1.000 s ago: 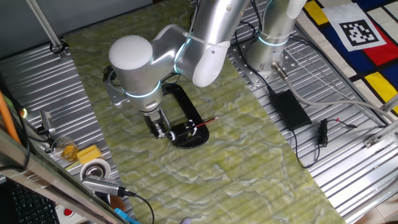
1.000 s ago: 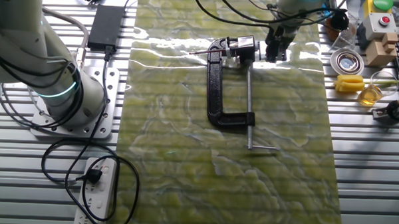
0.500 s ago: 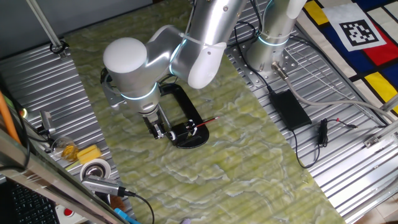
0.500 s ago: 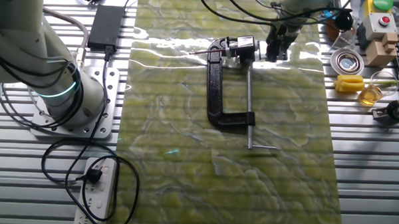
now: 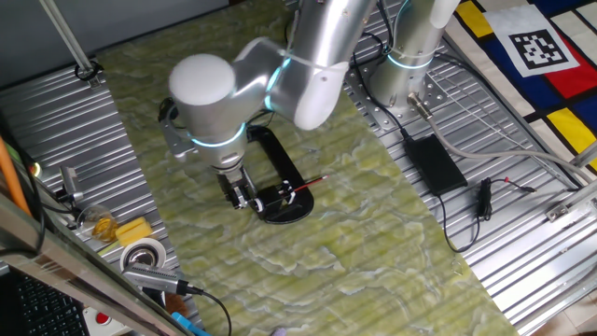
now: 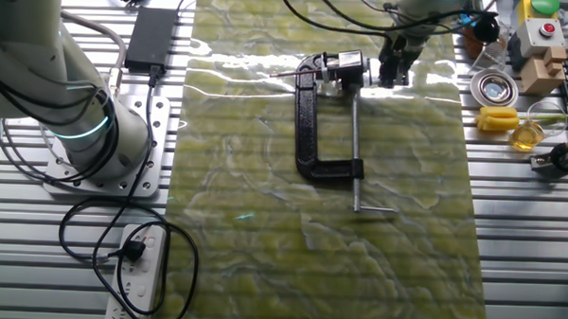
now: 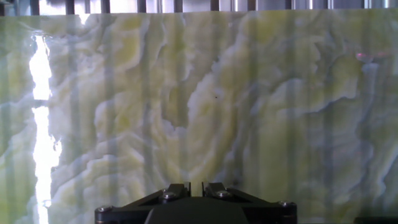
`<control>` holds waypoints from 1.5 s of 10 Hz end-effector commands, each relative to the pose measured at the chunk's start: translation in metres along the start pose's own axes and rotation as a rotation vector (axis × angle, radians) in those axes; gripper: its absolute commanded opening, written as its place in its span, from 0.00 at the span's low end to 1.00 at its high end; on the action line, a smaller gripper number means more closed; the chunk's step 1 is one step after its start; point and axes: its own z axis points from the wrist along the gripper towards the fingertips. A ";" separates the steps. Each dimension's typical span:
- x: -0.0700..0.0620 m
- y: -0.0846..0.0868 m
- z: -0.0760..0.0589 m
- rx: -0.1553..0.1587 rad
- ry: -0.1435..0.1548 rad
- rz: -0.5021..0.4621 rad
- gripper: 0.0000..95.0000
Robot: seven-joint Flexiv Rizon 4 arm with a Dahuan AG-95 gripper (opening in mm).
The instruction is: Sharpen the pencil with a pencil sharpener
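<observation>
- I see the pencil (image 5: 309, 184) lying in the pencil sharpener (image 5: 283, 198), red end sticking out, so it can be turned.
- Gripper (image 5: 243, 198) sits just beside the sharpener, fingers pressed together, holding nothing.

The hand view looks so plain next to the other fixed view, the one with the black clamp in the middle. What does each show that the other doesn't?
Only the hand view shows the gripper from behind, its two fingertips nearly touching, with nothing between them. Only the other fixed view shows the pencil sharpener, the pencil poking from it, the power brick and the arm's base. Both show the green marbled mat.
</observation>
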 end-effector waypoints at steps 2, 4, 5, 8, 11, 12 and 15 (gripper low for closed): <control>-0.001 0.002 -0.028 -0.009 0.003 0.012 0.00; -0.001 0.002 -0.029 -0.002 0.014 0.012 0.00; -0.001 0.002 -0.029 0.000 0.012 0.012 0.00; -0.001 0.004 -0.031 0.004 0.018 0.019 0.00; 0.001 0.006 -0.034 0.022 0.036 0.035 0.00; 0.001 0.006 -0.034 0.021 0.033 0.038 0.00; 0.002 0.008 -0.038 0.024 0.038 0.057 0.00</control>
